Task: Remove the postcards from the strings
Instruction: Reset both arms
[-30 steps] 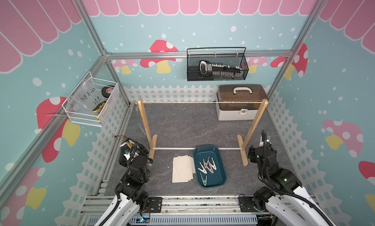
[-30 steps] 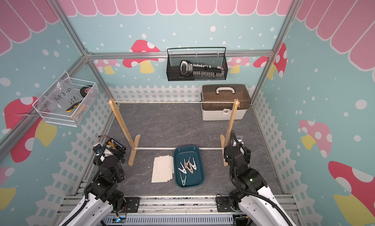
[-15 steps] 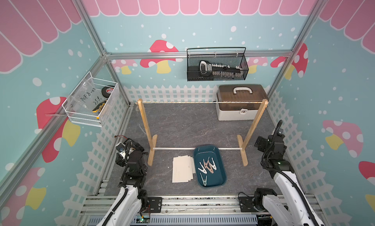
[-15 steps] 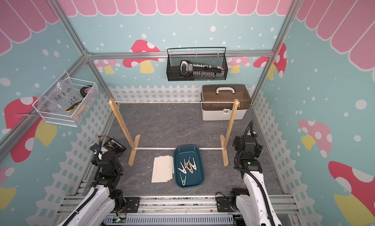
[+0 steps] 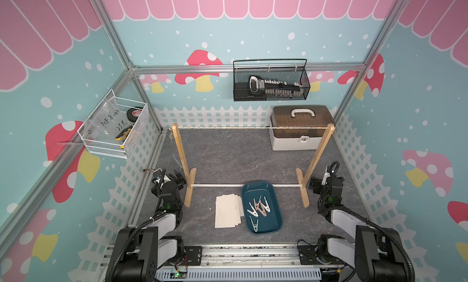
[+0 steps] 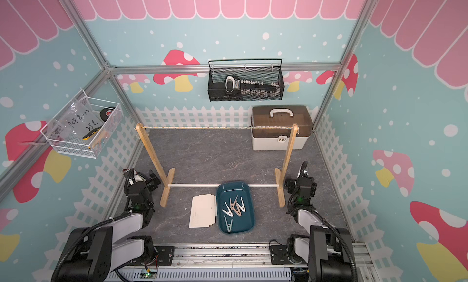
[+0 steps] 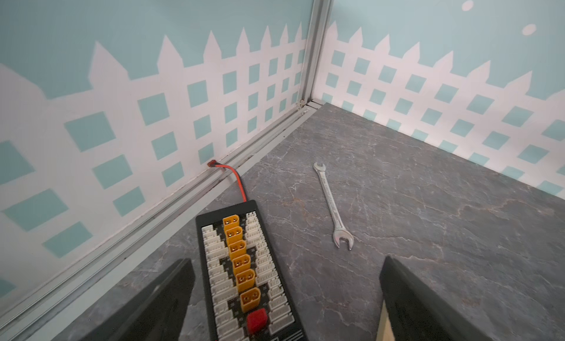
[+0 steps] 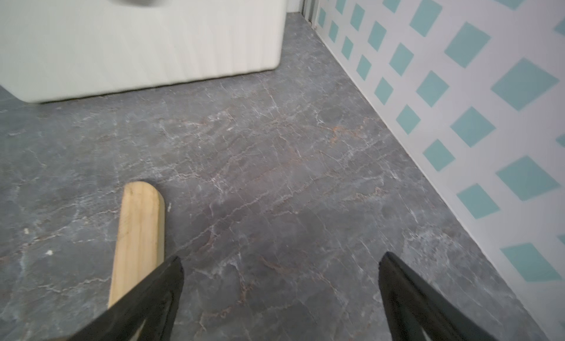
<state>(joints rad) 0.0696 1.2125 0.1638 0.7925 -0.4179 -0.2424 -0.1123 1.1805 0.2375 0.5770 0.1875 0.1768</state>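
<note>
Both arms have come down since a second ago. They were higher up by the feet of the wooden rack (image 5: 181,161), and now each one sits low outside its own end of it. The fingers went wider over that stretch too.

Left gripper (image 7: 284,260) is spread wide with nothing between the fingers. It hangs over a connector board (image 7: 244,275) off the rack's left end, with a wrench (image 7: 333,208) lying a bit further on. Right gripper (image 8: 281,257) is just as spread and just as empty. The rack's right foot is just beside one finger, and the storage box (image 8: 137,42) is ahead of it, behind the rack.

As for the job, the string (image 5: 253,128) across the top of the rack is bare in both top views, no cards and no pegs on it. The postcards (image 5: 228,211) lie in a slightly fanned stack flat on the floor in front of the rack, near its middle. They're right up against the teal tray (image 5: 257,184) that holds the clothespins (image 5: 258,208). I can't count the cards from up here, but nothing has been hung yet, so to me this looks not yet started.
</note>
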